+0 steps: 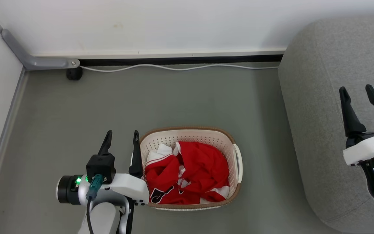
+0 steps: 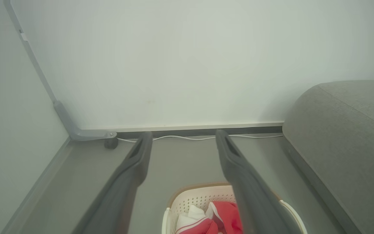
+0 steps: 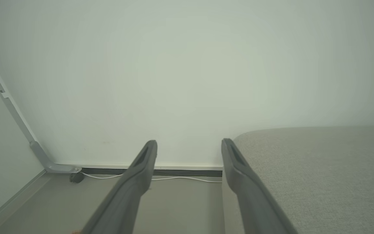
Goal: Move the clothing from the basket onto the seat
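Note:
Red clothing (image 1: 190,174) with white trim and black lettering lies crumpled in the cream basket (image 1: 193,132), which stands on the grey floor in the head view. My left gripper (image 1: 122,136) is open above the floor just left of the basket's left rim, nothing between its fingers. In the left wrist view the basket (image 2: 193,198) and clothing (image 2: 222,214) show low between the fingers of the left gripper (image 2: 182,138). The grey seat (image 1: 323,107) fills the right side. My right gripper (image 1: 357,91) hovers open over it, empty; the right wrist view shows the right gripper (image 3: 188,146) beside the seat (image 3: 320,169).
A white wall with a baseboard runs along the back. A white cable (image 1: 174,67) lies on the floor along it. A grey bracket (image 1: 34,58) and a small black foot (image 1: 74,74) sit in the back left corner. Open floor lies between basket and wall.

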You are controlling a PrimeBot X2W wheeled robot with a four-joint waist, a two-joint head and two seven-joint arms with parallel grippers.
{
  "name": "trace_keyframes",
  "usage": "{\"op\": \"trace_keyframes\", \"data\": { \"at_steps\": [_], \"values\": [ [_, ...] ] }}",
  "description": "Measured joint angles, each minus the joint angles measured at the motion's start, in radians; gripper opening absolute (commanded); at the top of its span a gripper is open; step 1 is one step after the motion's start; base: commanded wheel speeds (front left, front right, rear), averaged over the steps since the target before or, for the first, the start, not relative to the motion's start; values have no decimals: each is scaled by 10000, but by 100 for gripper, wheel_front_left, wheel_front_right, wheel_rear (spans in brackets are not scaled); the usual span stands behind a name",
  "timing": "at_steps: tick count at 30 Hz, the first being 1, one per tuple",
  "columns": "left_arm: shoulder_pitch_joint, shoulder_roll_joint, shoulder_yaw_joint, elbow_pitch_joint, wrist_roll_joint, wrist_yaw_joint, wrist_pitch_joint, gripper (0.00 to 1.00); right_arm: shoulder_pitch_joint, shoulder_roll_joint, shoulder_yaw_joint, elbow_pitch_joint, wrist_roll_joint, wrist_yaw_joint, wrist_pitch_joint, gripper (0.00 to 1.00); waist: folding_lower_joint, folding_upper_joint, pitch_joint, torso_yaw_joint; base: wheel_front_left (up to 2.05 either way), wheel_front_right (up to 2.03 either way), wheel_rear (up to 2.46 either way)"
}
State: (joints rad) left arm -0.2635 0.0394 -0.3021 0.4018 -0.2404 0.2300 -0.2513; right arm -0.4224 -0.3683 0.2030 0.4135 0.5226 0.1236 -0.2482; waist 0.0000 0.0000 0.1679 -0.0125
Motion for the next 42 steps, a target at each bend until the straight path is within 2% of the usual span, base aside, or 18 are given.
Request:
{"op": "trace_keyframes", "data": {
  "at_steps": [4,13,25,31,42],
  "values": [
    [-150,13,-393,-161,-121,322,0,100,-22,-186,-92,-272,69,0,0,100,0,0,426,24,0,0,0],
    [-886,19,-1618,-681,-616,1415,-2,100,-247,-606,-449,-1283,466,0,-2,100,0,0,1832,104,0,0,0],
    [-2331,31,-2917,-834,-1135,2385,-2,100,-738,-865,-871,-2485,905,0,-4,100,0,0,3742,61,0,0,0],
    [-3043,29,-3450,-625,-1400,2642,-15,100,-1130,-1051,-924,-2878,1083,0,-19,100,0,0,4683,-4,0,0,0],
    [-4481,33,-4510,648,-2359,2663,-19,100,-1486,-1421,-880,-3774,1294,0,-38,100,0,0,6151,-188,0,0,0]
  ]
}}
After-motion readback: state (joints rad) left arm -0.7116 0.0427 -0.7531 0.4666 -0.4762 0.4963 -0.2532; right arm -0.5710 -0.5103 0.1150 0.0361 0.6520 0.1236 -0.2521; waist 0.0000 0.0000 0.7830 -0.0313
